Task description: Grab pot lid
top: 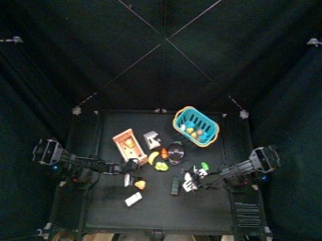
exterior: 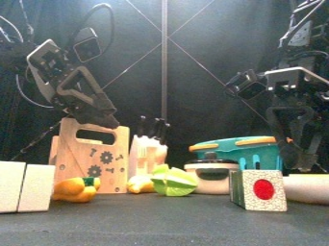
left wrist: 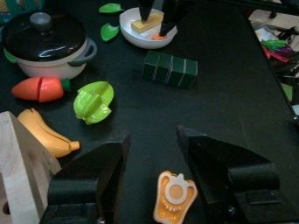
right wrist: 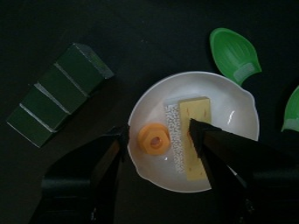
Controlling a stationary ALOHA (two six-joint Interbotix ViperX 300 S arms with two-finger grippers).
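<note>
Task not started: lid (left wrist: pixel 44 24) on pot (left wrist: pixel 49 51), untouched, near middle of surface (left wrist: pixel 222 96).

Left hand (left wrist: pixel 149 162) released, empty, above surface, well apart from lid; banana (left wrist: pixel 45 131) and green piece (left wrist: pixel 93 100) lie between.

Right hand (right wrist: pixel 159 144) released, empty, hovers over white bowl (right wrist: pixel 222 109) holding orange slice (right wrist: pixel 152 140); lid not seen in its view.

Left: reach, descend on knob (left wrist: pixel 42 17), clench, lift.

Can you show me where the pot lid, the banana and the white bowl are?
Black pot lid with round knob (left wrist: pixel 45 35), left wrist view, on its dome.
Yellow toy banana (left wrist: pixel 47 133), left wrist view, mid-body.
White round bowl (right wrist: pixel 233 105), right wrist view, bare inner wall.
</note>
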